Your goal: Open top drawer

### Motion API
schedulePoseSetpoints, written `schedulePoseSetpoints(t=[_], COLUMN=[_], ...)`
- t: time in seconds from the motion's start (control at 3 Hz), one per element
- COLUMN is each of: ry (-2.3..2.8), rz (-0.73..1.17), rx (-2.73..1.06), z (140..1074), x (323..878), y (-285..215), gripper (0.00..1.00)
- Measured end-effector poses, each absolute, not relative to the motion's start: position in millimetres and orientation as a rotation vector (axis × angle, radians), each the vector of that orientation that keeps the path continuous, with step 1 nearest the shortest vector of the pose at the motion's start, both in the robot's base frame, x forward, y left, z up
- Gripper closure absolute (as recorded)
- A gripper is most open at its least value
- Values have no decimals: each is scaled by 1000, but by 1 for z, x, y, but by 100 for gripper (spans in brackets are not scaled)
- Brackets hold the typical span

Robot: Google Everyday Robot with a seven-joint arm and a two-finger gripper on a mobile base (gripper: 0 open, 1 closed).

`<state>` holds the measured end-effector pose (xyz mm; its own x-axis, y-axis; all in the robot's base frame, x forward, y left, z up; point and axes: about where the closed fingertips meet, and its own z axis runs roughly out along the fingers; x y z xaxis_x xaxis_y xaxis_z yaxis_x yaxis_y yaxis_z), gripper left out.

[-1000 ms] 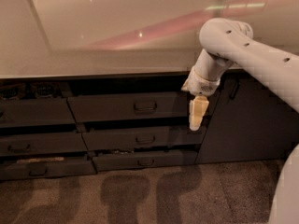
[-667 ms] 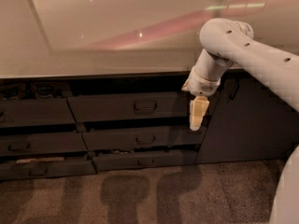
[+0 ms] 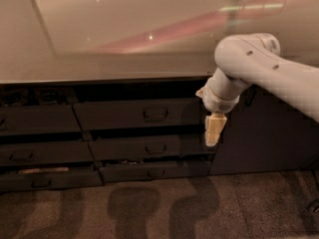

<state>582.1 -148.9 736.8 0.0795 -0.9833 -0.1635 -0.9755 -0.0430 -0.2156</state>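
The top drawer [image 3: 124, 114] sits right under the table [image 3: 124, 68] edge, the widest dark front in the middle stack, its loop handle [image 3: 155, 114] dead centre and untouched. Beneath it sit two narrower fronts [image 3: 144, 148]. And there's the hand [image 3: 213, 129], pale, pointing straight down off the white arm [image 3: 249, 59], just beside the drawer's right end, well clear of the handle. Open or closed? Cannot tell from here. The left stack [image 3: 37, 119] sits dark alongside.
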Motion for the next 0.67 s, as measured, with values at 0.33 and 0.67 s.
schedulePoseSetpoints(t=[0.33,0.67], ry=[1855,1855], rz=[-121,-121], rx=[-2052,-2052], z=[739,739], x=[579,579], y=[-151,-151], gripper=[0,0])
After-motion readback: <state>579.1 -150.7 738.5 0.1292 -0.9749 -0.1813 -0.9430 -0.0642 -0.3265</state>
